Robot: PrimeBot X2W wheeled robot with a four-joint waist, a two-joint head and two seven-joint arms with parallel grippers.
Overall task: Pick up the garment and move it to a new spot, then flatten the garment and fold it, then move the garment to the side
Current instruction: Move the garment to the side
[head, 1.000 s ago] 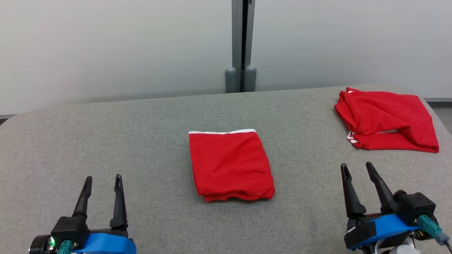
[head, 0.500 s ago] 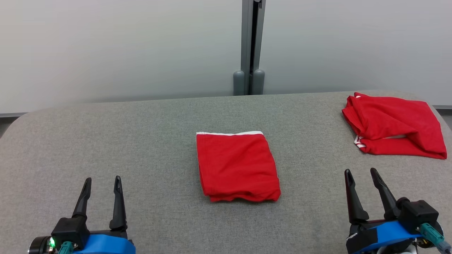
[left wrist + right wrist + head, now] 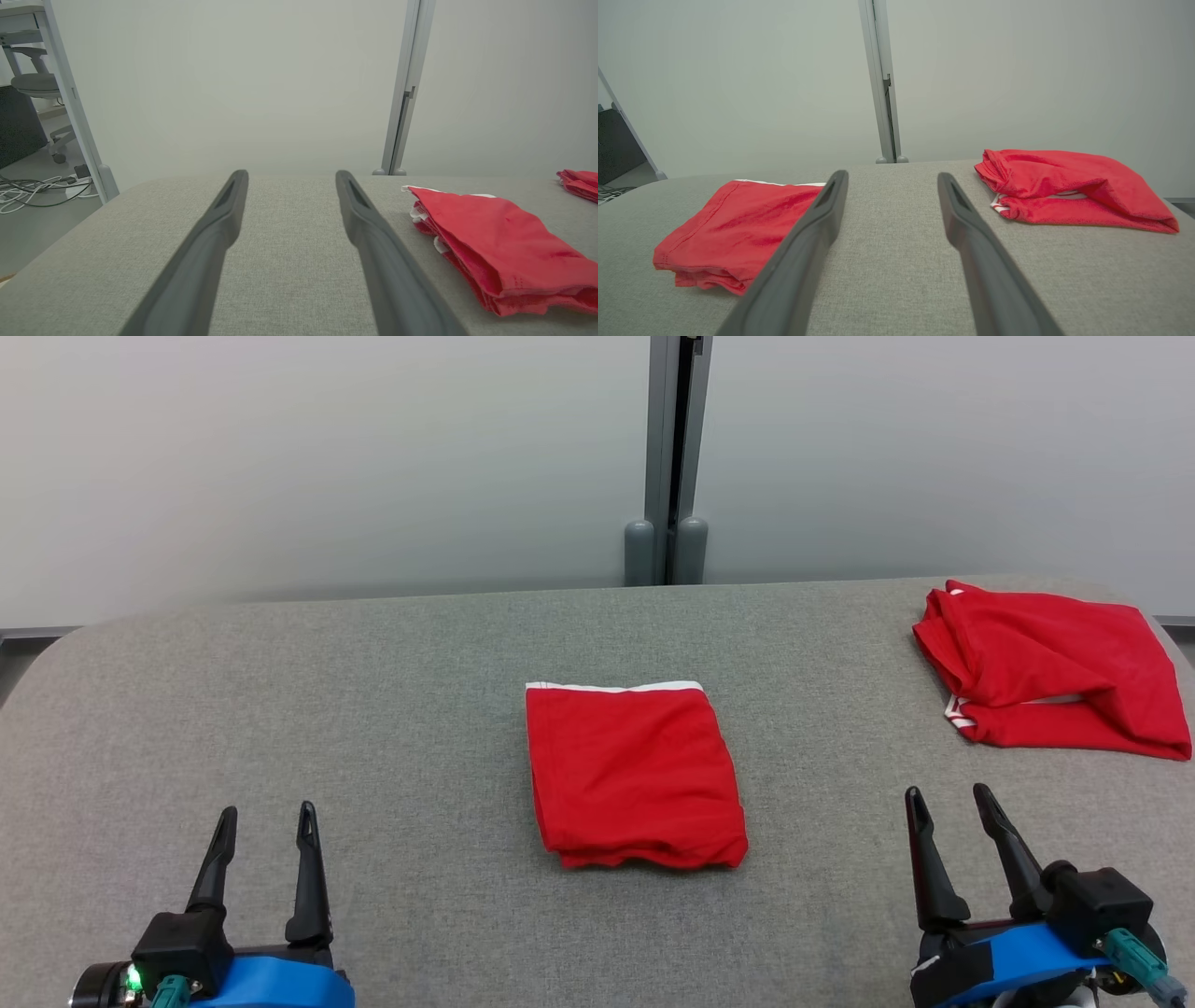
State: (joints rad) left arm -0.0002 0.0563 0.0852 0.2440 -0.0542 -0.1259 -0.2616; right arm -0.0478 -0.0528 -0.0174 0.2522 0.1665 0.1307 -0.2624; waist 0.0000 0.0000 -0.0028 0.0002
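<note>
A red garment (image 3: 635, 775) with a white hem lies folded into a neat rectangle at the middle of the grey padded table (image 3: 373, 691). It also lies right of my left fingers (image 3: 495, 242) and left of my right fingers (image 3: 733, 228). A second red garment (image 3: 1050, 672) sits loosely bunched at the table's far right corner (image 3: 1069, 186). My left gripper (image 3: 266, 810) hovers open and empty at the near left (image 3: 291, 173). My right gripper (image 3: 947, 791) is open and empty at the near right (image 3: 892, 173), just short of the bunched garment.
A pale wall with a grey vertical post (image 3: 676, 457) stands behind the table. The table's rounded left corner (image 3: 117, 196) drops to a floor with cables (image 3: 32, 191) and a chair base. Bare grey surface lies between the two garments.
The head camera has turned, so the whole picture has slid right and slightly down. Neither garment has moved on the table, and both grippers stay open and empty.
</note>
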